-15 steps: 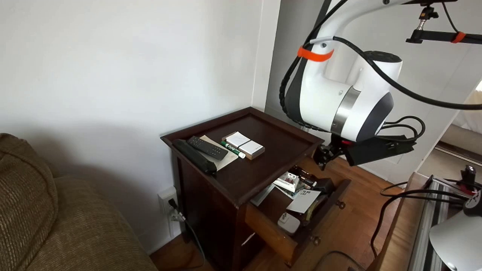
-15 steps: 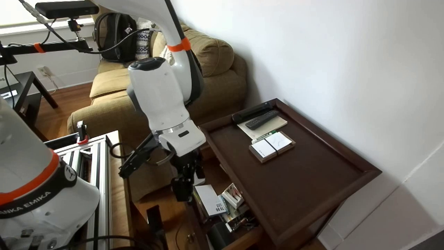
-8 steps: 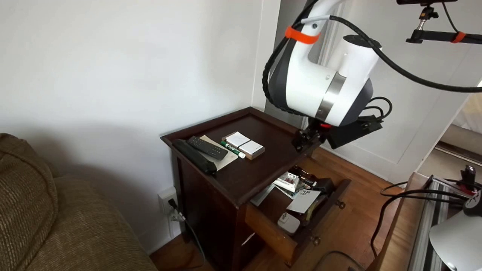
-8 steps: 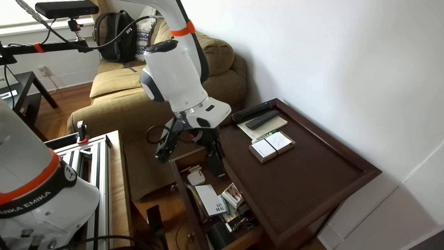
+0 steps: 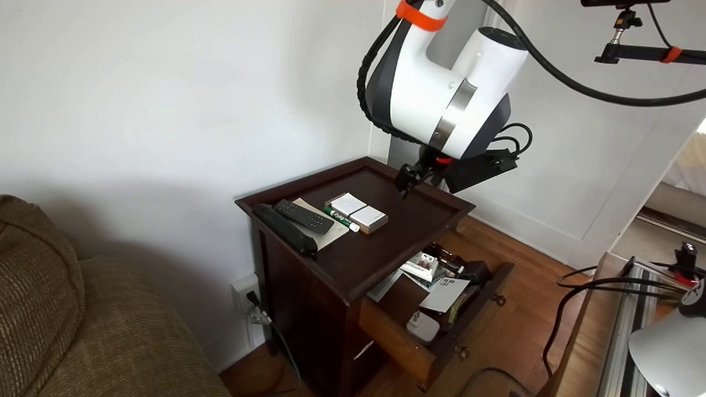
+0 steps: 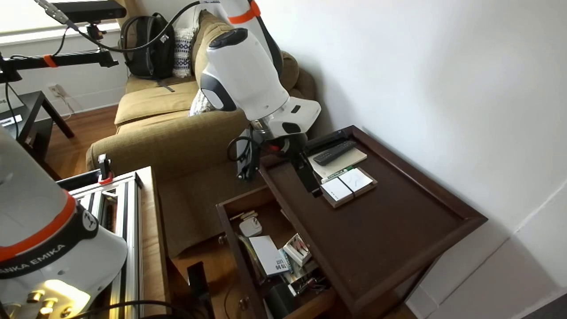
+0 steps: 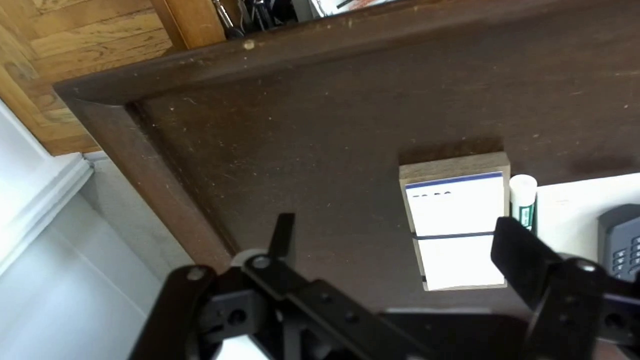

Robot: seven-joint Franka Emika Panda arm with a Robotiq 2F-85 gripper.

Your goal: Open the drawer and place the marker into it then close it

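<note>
The claw [image 6: 314,189] hangs above the desk [image 6: 398,235], where the marker [image 6: 337,174] lies between a pale card [image 6: 353,158] and a strapped notepad [image 6: 353,181]; the drawer [image 6: 248,202] stands pulled out.

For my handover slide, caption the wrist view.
Open gripper above the tabletop, marker beside the banded notepad, open drawer partly visible at top.

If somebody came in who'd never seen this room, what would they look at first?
Probably the big white robot arm, leaning in over the dark brown tabletop with its black gripper hanging open above it. Next might be the drawer sticking out underneath, all cluttered inside. Then maybe the little green-and-white marker, lying on top right beside the white notepad.
</note>
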